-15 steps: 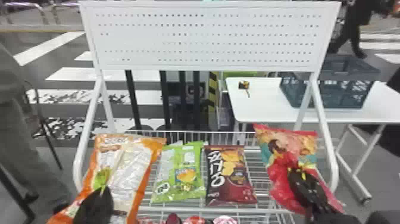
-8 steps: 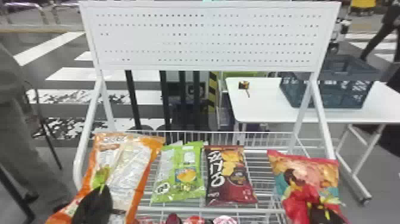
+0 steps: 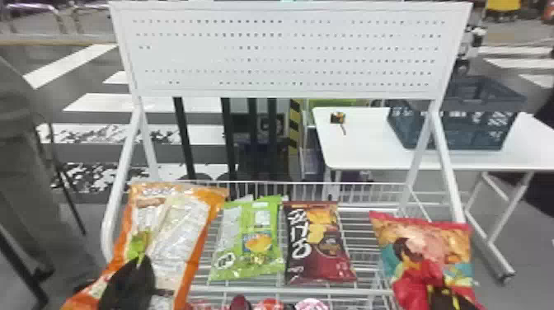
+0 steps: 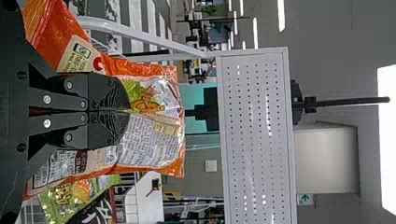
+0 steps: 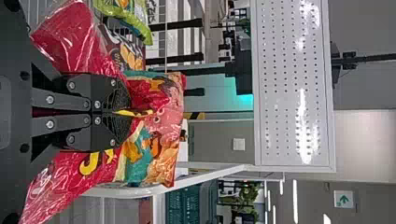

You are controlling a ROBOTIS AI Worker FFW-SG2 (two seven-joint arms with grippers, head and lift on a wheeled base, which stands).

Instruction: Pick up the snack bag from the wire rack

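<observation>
My left gripper (image 3: 127, 284) is at the lower left, shut on an orange and white snack bag (image 3: 181, 222). In the left wrist view, the fingers of the left gripper (image 4: 128, 111) pinch the orange bag (image 4: 154, 144). At the lower right, my right gripper (image 3: 449, 297) holds a red snack bag (image 3: 437, 243). The right wrist view has the right gripper (image 5: 128, 113) closed on the red bag (image 5: 159, 116), whose film bunches at the fingertips. Between the two held bags, a green bag (image 3: 247, 239) and a dark red bag (image 3: 319, 243) lie side by side on the wire rack (image 3: 362, 231).
Above the rack stands a white perforated panel (image 3: 288, 53) on slanted posts. Behind it to the right, a white table (image 3: 362, 144) bears a dark crate (image 3: 457, 127). Several packages (image 3: 268, 305) sit on a level below, at the bottom edge.
My right gripper has moved right and down with the red bag, which now hangs more upright. The left gripper and the orange bag have barely moved.
</observation>
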